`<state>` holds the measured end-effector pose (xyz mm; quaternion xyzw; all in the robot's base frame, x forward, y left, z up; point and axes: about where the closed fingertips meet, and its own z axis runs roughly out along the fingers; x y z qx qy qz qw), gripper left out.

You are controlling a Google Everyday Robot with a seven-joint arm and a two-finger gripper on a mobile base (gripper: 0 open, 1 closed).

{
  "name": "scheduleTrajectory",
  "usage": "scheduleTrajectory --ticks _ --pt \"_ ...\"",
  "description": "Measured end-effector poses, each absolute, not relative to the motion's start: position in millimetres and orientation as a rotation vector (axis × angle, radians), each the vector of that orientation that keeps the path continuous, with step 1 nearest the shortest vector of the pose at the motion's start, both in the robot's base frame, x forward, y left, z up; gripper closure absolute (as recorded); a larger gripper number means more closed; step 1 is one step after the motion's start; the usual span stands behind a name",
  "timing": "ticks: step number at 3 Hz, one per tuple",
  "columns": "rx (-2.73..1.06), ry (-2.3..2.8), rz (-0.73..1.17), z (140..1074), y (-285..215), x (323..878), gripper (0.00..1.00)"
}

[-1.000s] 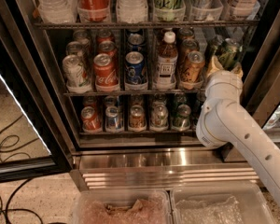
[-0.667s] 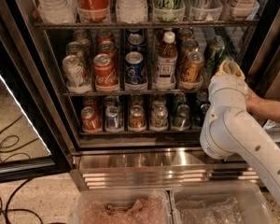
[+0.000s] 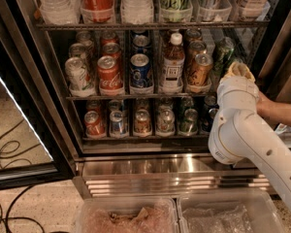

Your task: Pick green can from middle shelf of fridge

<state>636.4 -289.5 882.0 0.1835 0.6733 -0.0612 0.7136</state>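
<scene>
The fridge (image 3: 24,72) stands open with its black frame and ribbed steel base. The middle shelf (image 3: 116,97) holds lanes of cans and one white-capped bottle (image 3: 173,62). A dark olive-green can (image 3: 223,51) stands at the far right of that shelf, next to an amber-orange can (image 3: 200,71). My white arm reaches in from the lower right. My gripper (image 3: 235,69) is at the right end of the middle shelf, just below and right of the green can, mostly hidden behind the wrist. A second green can is hidden.
The open glass door (image 3: 19,149) hangs at the left. A person's hand (image 3: 276,111) is at the right, behind my arm. Two clear plastic bins (image 3: 131,217) sit on the floor in front. A lower rack (image 3: 140,123) holds smaller cans. Cables (image 3: 5,154) lie on the floor at left.
My wrist has shifted slightly right and down in the picture, at the right end of the middle shelf. A person's hand has come into view at the right.
</scene>
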Motion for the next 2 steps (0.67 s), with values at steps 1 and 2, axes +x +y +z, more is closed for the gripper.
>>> scheduleTrajectory --ticks 1,2 --pt "0.420 1.432 -0.167 897.9 -297.8 635.6 1.00" --pt "0.426 1.414 -0.172 902.7 -299.8 635.6 1.00"
